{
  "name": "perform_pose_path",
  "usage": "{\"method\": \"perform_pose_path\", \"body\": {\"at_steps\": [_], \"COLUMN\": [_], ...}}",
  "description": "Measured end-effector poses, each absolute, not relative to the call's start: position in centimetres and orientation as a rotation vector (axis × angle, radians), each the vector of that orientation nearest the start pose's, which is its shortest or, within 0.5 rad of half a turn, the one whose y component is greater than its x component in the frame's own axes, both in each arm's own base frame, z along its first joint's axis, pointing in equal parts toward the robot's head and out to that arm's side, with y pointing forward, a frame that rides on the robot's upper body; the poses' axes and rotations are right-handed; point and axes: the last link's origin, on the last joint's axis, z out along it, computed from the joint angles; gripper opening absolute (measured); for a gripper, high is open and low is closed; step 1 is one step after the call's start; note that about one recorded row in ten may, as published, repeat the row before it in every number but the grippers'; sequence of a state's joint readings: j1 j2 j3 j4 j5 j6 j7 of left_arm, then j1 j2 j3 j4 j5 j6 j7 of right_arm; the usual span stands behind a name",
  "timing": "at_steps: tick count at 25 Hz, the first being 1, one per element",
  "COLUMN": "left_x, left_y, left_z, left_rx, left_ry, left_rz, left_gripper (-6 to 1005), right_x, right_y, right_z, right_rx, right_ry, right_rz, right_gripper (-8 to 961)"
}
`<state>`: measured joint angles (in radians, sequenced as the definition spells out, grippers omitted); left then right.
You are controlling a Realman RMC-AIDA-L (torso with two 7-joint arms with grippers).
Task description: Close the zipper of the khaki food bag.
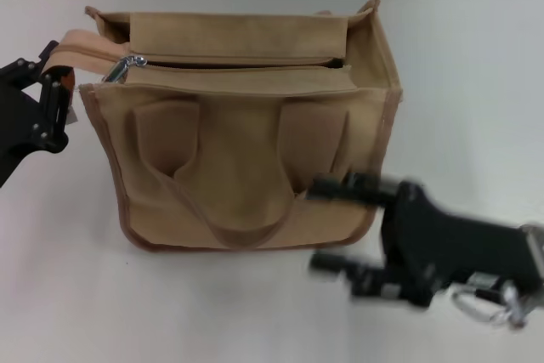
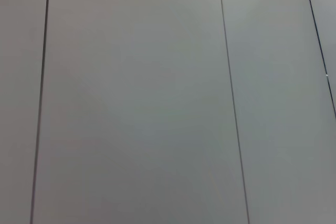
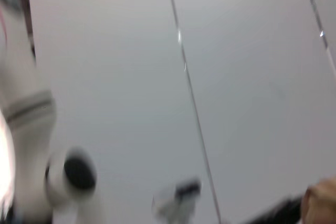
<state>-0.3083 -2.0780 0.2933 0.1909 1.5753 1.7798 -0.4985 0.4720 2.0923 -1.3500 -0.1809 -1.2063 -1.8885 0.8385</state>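
Right pincer [image 1: 327,225], dark and smeared by blur, sits low in the head view at the near right corner of the khaki food bag [image 1: 242,133], its two fingers spread apart, the upper one over the bag's lower front edge and the lower one over the tabletop [image 1: 476,82]. Left pincer [image 1: 53,82] reaches in from the left edge, its arm cut off by the frame; it is pressed together on a tan strap tab [image 1: 85,47] at the bag's left end. Both wrist views show pale grey panels with thin seams, the right one blurred and also showing a white robot arm and a bit of the bag.

That bag stands upright mid-tabletop, boxy, with darker piping, front pockets and a looped handle [image 1: 234,231] hanging down its front. What lies inside it cannot be made out. Along the top panel runs the zipper [image 1: 238,60], a dark slit showing between its edges. Its small silver pull tab [image 1: 127,65] lies at the left end, near the left pincer
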Motion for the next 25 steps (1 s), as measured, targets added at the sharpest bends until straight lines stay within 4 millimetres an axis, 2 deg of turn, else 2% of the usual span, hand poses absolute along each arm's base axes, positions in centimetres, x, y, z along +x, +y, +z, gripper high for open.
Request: {"method": "perform_pose_path", "body": {"at_steps": [3, 4, 5, 7, 8, 9, 10, 15, 17, 19, 25], "left_x": [-30.6, -30.0, -30.0, -29.4, -29.2, -29.0, -28.7, -28.2, -28.0, -27.9, -27.5], "left_y": [25.3, 25.4, 25.4, 25.6, 25.7, 25.8, 26.0, 26.6, 26.7, 26.8, 26.4], "left_z": [2.3, 2.4, 2.4, 2.4, 2.4, 2.4, 2.4, 2.2, 2.0, 1.9, 1.9], "left_rx": [-1.882, -1.877, -1.877, -1.875, -1.875, -1.876, -1.876, -1.846, -1.84, -1.842, -1.836], "left_ry": [-0.185, -0.162, -0.162, -0.142, -0.137, -0.131, -0.127, -0.145, -0.156, -0.151, -0.141], "left_rz": [-1.133, -1.169, -1.169, -1.206, -1.22, -1.234, -1.248, -1.281, -1.292, -1.296, -1.33], "left_gripper": [23, 23, 23, 23, 23, 23, 23, 24, 24, 24, 24], "right_x": [21.6, 21.1, 21.1, 20.5, 20.1, 19.2, 19.2, 16.9, 15.9, 14.8, 14.1], "right_y": [24.1, 25.1, 25.1, 26.2, 26.9, 28.2, 28.2, 31.6, 32.5, 33.3, 33.7], "right_z": [-4.3, -3.6, -3.6, -3.0, -2.8, -2.6, -2.6, -3.0, -3.3, -4.2, -5.5], "right_rx": [-2.636, -2.598, -2.598, -2.566, -2.553, -2.543, -2.543, -2.523, -2.537, -2.598, -2.67], "right_ry": [0.56, 0.718, 0.718, 0.905, 1.013, 1.195, 1.195, 1.563, 1.609, 1.554, 1.4], "right_rz": [1.696, 1.769, 1.769, 1.837, 1.861, 1.886, 1.886, 1.822, 1.783, 1.703, 1.597], "right_gripper": [751, 751, 751, 751, 751, 751, 751, 751, 751, 751, 751]}}
